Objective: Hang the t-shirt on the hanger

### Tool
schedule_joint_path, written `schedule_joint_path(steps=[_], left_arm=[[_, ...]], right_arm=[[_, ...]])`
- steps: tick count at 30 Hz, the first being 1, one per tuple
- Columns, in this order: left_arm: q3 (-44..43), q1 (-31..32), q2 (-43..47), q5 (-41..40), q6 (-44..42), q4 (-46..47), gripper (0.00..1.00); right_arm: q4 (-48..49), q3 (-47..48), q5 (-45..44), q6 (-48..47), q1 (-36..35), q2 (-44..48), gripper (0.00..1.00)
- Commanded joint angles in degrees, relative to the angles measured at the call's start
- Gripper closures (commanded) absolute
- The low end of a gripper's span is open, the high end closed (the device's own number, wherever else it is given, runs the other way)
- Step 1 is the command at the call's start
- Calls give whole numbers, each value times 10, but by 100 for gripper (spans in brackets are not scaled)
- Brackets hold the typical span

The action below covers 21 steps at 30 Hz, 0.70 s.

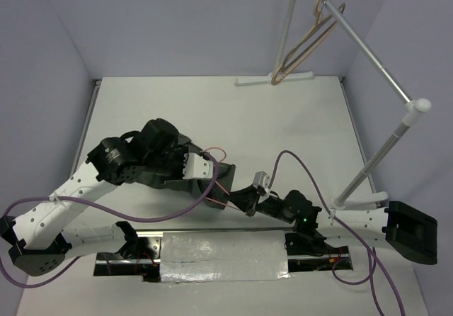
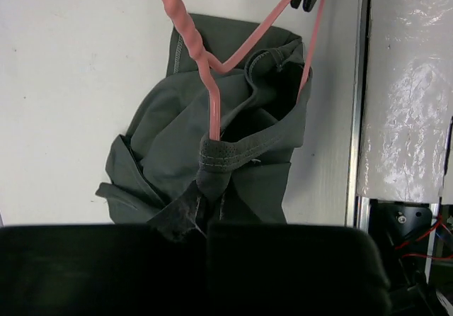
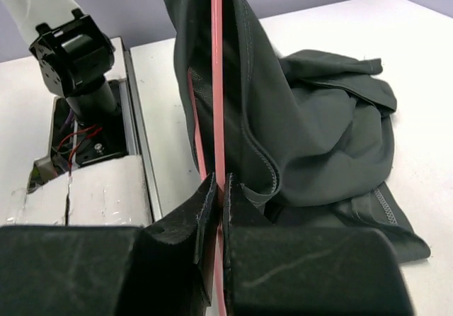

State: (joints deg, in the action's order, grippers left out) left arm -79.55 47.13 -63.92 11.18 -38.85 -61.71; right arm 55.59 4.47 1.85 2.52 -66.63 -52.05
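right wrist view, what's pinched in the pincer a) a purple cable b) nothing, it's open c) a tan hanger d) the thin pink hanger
d: the thin pink hanger runs straight down into the closed gap of the right pincer, right beside the grey t-shirt.

My arms (image 1: 71,188) are white down low and black higher up. Purple cables (image 1: 286,152) loop off them. My jaws are black.
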Motion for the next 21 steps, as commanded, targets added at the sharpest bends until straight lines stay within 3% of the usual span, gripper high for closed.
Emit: schedule_joint_path(steps=[1,4,5,6,10,15,21], left_arm=[[18,-1,13,-22,26,53,100],[45,1,34,-33,34,84,100],[52,1,41,-38,45,110,100],[59,1,50,-46,51,124,100],[84,0,90,-88,96,174,100],[64,0,82,-159,176,196,100],[71,-1,87,-180,225,212,100]], right_arm=[[44,29,17,-8,-10,14,100],[-10,52,-63,18,-10,37,98],[-33,61,-93,27,-10,45,90],[-62,83,-122,49,-10,53,61],[-216,121,-263,145,-9,116,42],[-314,131,-314,259,-10,172,42],[-318,148,-345,342,-10,131,43]])
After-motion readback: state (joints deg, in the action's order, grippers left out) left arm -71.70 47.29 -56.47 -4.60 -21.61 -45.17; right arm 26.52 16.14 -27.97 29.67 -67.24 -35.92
